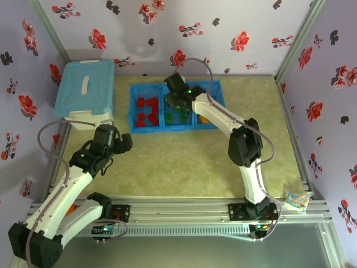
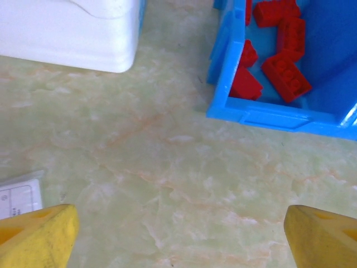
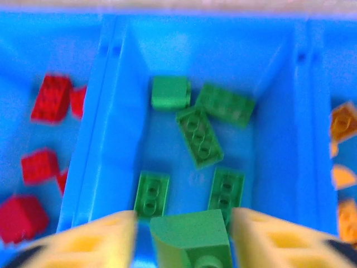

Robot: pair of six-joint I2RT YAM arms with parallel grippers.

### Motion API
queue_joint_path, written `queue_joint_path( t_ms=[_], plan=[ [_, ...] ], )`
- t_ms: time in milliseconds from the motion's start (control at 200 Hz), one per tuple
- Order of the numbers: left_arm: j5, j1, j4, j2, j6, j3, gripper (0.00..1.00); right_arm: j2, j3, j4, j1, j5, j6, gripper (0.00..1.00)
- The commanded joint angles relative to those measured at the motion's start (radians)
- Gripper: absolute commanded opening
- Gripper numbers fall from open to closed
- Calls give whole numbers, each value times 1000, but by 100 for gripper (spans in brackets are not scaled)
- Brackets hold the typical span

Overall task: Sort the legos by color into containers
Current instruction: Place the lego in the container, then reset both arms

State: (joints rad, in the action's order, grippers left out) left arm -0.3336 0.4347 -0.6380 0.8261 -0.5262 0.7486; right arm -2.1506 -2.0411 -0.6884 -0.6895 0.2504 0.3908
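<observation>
- Both your left fingers (image 2: 39, 234) stand wide apart, empty, over the table (image 2: 167, 156).
- Between your right fingers (image 3: 279, 243), half spread, a green lego (image 3: 192, 240) hangs above the middle container (image 3: 268, 84), matching its greens; grip unclear.

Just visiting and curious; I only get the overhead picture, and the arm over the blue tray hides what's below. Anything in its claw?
Observer: Its wrist camera shows a green brick between the right gripper's jaws, over the middle bin; too blurred to tell if it's gripped.
Visitor: What's in that bin?
Observer: Five green bricks, lying loose.
Visitor: And the other arm?
Observer: The left gripper is wide open, nothing between its jaws, above the table.
</observation>
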Motion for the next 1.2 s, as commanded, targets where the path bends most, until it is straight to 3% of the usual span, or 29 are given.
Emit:
queue_joint_path(
  t_ms=[0,95,200,485,620,725,840,930,1025,1080,1195],
  plan=[
    [-107,-1,28,-21,0,-12,96,-80,-111,-148,18,10,-75,99],
    [-159,1,48,-34,40,-20,96,-5,-100,-148,19,53,-88,99],
    [-252,-1,107,-51,79,-53,97,176,82,-54,26,77,-103,99],
    [-492,2,360,-85,238,-212,100,826,878,338,138,261,-161,99],
    [-518,2,500,-98,276,-312,100,1171,1348,605,210,395,-236,99],
    [-529,0,551,-79,291,-340,100,1360,1611,745,256,471,-279,99],
    [-544,-2,656,-52,362,-374,100,1428,1767,808,300,500,-280,99],
    [-560,-2,841,-25,421,-464,100,1416,1846,878,316,502,-270,99],
    [-564,-21,1020,4,423,-573,100,1409,1841,880,328,489,-266,99],
    [-545,-26,1021,-2,409,-576,100,1397,1852,936,344,486,-281,99],
    [-435,-114,1442,68,455,-707,100,1320,1925,1235,408,426,-303,99]
  ],
)
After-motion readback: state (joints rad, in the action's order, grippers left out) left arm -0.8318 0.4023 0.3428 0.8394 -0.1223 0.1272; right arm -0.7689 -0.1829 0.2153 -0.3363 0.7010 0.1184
